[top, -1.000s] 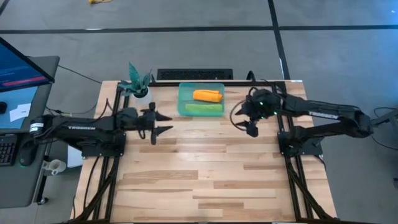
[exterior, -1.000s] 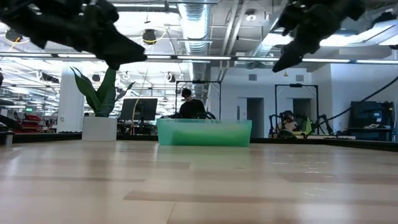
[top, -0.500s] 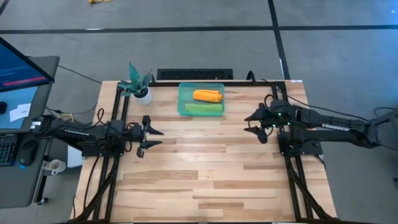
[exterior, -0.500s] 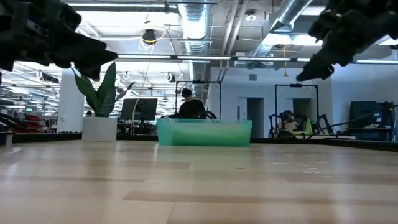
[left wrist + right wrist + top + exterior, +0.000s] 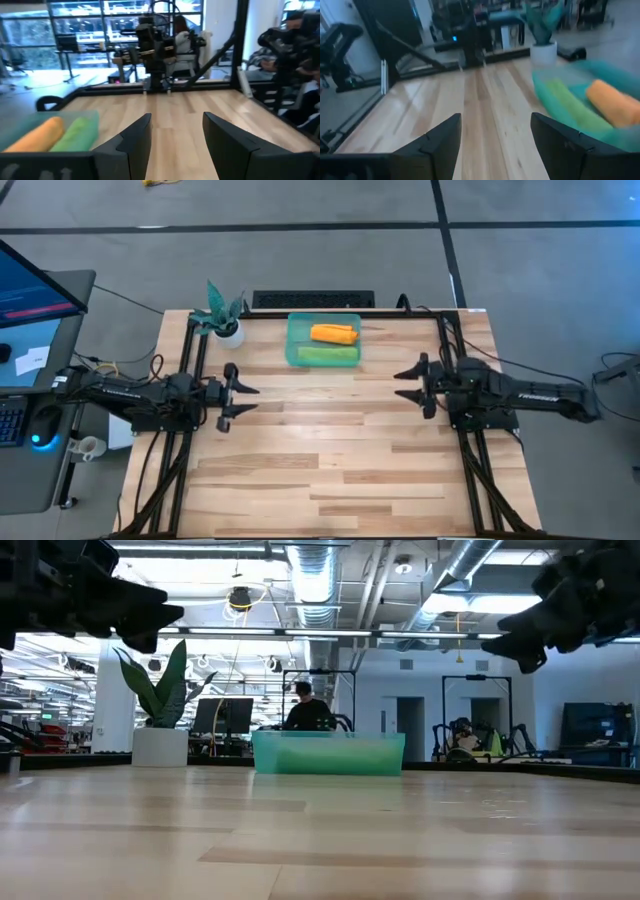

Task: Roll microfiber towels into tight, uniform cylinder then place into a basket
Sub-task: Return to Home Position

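The teal basket (image 5: 294, 330) stands at the table's far edge, near the middle. Inside it lie two rolled microfiber towels side by side: the orange one (image 5: 334, 334) on the far side, the lime green one (image 5: 327, 355) on the near side. Both also show in the left wrist view, orange (image 5: 37, 134) and green (image 5: 75, 133), and in the right wrist view, orange (image 5: 614, 103) and green (image 5: 570, 106). My left gripper (image 5: 243, 400) stands open over the table's left side, pointing right. My right gripper (image 5: 406, 383) stands open over the right side, pointing left. Neither holds anything.
A white pot with a teal plant (image 5: 224, 317) stands at the far left corner. A black bar (image 5: 312, 300) lies beyond the far edge, behind the basket. The wooden tabletop (image 5: 330, 450) lies bare between and in front of the arms.
Both arms have drawn back from the basket toward their own sides of the table. My right gripper has swung from pointing downward to nearly level. The towels and the basket have stayed put.
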Available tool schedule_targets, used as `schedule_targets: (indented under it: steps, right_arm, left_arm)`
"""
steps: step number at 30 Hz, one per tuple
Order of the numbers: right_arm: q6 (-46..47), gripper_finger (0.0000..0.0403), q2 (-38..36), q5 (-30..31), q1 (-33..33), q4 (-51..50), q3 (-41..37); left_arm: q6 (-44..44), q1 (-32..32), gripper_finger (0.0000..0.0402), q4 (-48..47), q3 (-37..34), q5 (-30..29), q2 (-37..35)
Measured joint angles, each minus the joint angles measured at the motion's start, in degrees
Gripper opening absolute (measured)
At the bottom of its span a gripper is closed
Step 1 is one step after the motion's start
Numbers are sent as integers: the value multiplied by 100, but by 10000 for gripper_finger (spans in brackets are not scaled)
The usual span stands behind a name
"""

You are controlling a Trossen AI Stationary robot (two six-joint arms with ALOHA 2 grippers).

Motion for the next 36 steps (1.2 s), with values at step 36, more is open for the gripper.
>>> schedule_targets:
  steps: [36]
  right_arm:
    - [256, 260, -740, 2281, 1313, 327, -783]
  left_arm:
    - [251, 2, 168, -19, 33, -209, -308]
